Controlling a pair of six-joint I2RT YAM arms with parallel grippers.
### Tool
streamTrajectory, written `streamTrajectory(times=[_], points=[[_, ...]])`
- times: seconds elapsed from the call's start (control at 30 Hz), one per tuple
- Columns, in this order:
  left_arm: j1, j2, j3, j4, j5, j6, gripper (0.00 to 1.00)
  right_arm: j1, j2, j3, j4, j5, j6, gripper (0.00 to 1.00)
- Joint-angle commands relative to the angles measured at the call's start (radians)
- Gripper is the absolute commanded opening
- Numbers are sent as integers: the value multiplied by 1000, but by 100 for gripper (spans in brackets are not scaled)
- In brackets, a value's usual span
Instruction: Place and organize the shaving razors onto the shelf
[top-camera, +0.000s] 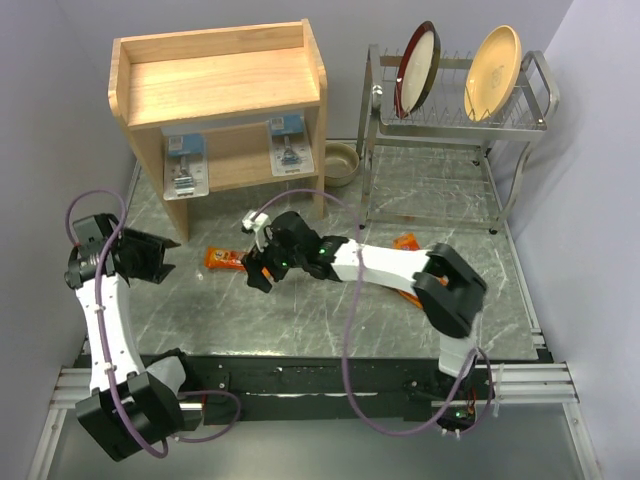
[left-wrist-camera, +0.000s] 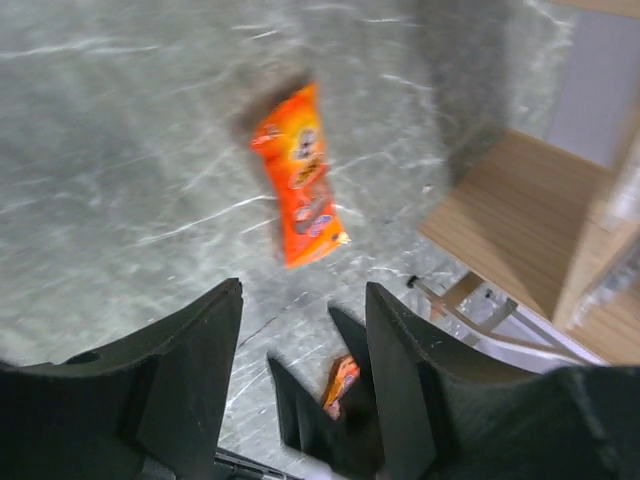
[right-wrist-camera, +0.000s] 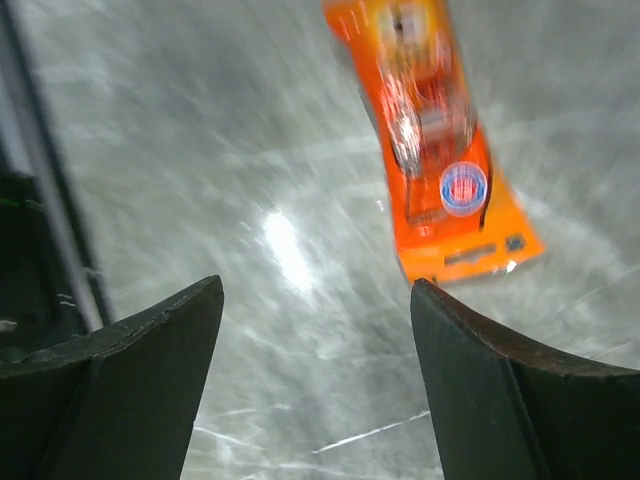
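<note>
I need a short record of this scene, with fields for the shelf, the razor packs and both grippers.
shelf: wooden, two tiers, far left
blister packs: two, on its lower tier, apart
orange pack: flat on the table, before the shelf
second orange pack: partly hidden under the right arm
left gripper: open, empty
right gripper: open, empty, near the orange pack

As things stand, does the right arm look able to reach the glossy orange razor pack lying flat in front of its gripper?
Probably yes. The right gripper is open just short of the orange pack, with only bare grey marbled table between them and nothing over it.
</note>
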Motion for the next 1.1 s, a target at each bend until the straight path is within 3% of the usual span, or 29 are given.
streamTrajectory(times=[0.0, 0.17, 0.6, 0.83, 0.93, 1.07], points=[[30, -43, -36, -6, -34, 1, 57, -19, 102, 128, 9, -20, 37, 82], [44, -53, -38, -13, -63, 28, 58, -33, 200, 205, 15, -26, 112, 82], [49, -24, -119, 41, -6, 34, 60, -71, 220, 130, 87, 32, 158, 84], [39, -24, -167, 115, 57, 64, 74, -105, 281, 170, 76, 47, 213, 84], [38, -21, -176, 126, 58, 64, 76, -109, 308, 179, 81, 8, 228, 79], [35, -21, -187, 144, 66, 60, 77, -108, 305, 150, 98, -45, 261, 63]])
